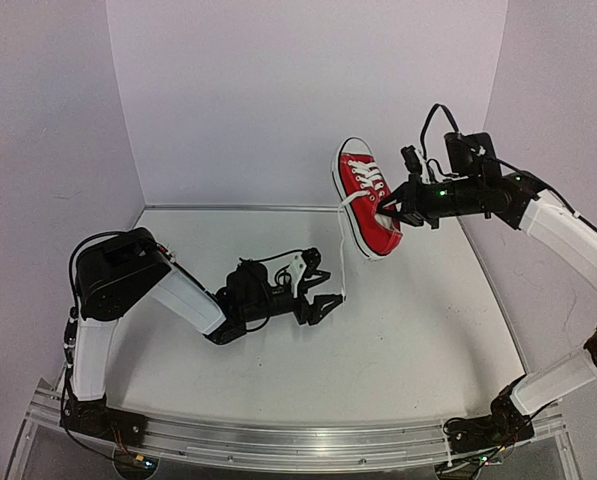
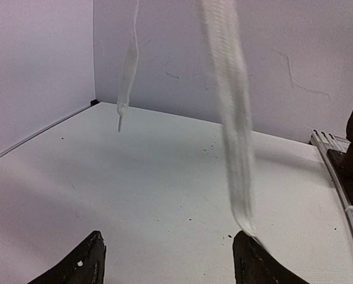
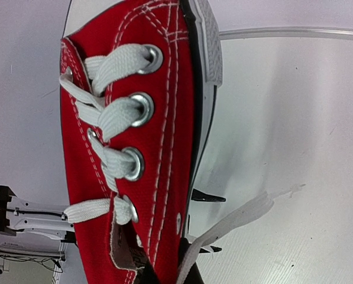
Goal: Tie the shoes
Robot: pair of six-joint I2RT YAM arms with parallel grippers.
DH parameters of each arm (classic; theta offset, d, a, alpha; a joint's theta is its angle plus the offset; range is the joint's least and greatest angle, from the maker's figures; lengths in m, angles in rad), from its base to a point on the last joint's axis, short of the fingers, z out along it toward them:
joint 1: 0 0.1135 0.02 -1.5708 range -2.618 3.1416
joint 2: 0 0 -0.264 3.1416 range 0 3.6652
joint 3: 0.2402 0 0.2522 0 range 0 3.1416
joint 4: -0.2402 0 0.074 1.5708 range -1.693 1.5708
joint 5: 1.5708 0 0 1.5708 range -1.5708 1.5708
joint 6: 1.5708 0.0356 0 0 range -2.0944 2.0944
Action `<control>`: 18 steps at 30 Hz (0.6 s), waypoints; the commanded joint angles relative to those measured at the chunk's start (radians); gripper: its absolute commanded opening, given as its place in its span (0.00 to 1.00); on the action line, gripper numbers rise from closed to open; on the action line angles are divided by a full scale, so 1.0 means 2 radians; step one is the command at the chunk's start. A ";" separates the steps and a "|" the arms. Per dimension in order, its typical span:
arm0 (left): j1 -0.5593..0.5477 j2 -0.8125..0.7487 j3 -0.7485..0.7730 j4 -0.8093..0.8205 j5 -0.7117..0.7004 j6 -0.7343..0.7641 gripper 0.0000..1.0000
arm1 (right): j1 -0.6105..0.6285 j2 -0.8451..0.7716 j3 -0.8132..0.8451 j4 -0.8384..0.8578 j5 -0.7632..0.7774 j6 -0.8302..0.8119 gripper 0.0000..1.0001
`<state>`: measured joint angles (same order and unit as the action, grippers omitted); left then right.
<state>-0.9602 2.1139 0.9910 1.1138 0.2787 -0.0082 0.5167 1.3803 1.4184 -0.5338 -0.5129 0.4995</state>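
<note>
One red shoe (image 1: 366,195) with white laces hangs in the air at the back right, toe up. My right gripper (image 1: 391,212) is shut on its side wall near the heel opening. The right wrist view shows the shoe (image 3: 158,118) close up, with the gripper (image 3: 164,277) clamped on the canvas at the bottom edge. A long lace (image 1: 343,245) hangs down to my left gripper (image 1: 326,290), which is low over the table and open. In the left wrist view that lace (image 2: 232,118) ends against the right fingertip (image 2: 247,251), not between the jaws of the gripper (image 2: 169,239). A second lace end (image 2: 128,77) dangles farther back.
White walls (image 1: 308,90) close the table (image 1: 408,330) at the back and on both sides. An aluminium rail (image 1: 298,440) with both arm bases runs along the near edge. The right arm's base (image 2: 350,160) shows at the right of the left wrist view.
</note>
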 commanded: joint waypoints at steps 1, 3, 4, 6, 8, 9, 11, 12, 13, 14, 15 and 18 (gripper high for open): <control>-0.003 0.017 0.018 0.036 0.037 -0.004 0.71 | 0.002 -0.022 0.004 0.049 -0.007 0.002 0.00; -0.004 0.019 0.024 0.034 0.052 -0.004 0.70 | 0.002 -0.022 0.005 0.049 -0.008 0.002 0.00; -0.004 0.020 0.026 0.033 0.060 -0.005 0.71 | 0.002 -0.022 0.005 0.049 -0.008 0.002 0.00; -0.004 0.020 0.028 0.032 0.069 -0.006 0.77 | 0.002 -0.022 0.005 0.049 -0.008 0.002 0.00; -0.005 0.017 0.027 0.035 0.069 -0.006 0.82 | 0.002 -0.021 0.005 0.049 -0.007 0.002 0.00; -0.005 0.016 0.027 0.035 0.065 -0.005 0.84 | 0.002 -0.021 0.005 0.049 -0.007 0.002 0.00; -0.005 0.015 0.028 0.036 0.056 -0.003 0.85 | 0.002 -0.019 0.005 0.050 -0.009 0.003 0.00; -0.005 0.014 0.030 0.036 0.053 -0.003 0.86 | 0.002 -0.018 0.005 0.050 -0.009 0.003 0.00; -0.005 0.013 0.032 0.032 0.050 -0.001 0.86 | 0.002 -0.018 0.005 0.050 -0.010 0.003 0.00; -0.005 0.012 0.034 0.028 0.045 0.000 0.84 | 0.002 -0.018 0.005 0.050 -0.010 0.003 0.00; -0.005 0.012 0.035 0.027 0.038 0.000 0.78 | 0.002 -0.019 0.005 0.050 -0.009 0.003 0.00; -0.004 0.005 0.028 0.030 0.014 -0.003 0.51 | 0.002 -0.020 0.004 0.049 -0.006 0.003 0.00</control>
<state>-0.9661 2.1502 1.0206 1.1342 0.3627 -0.0196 0.5167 1.3796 1.4109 -0.5392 -0.5133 0.5026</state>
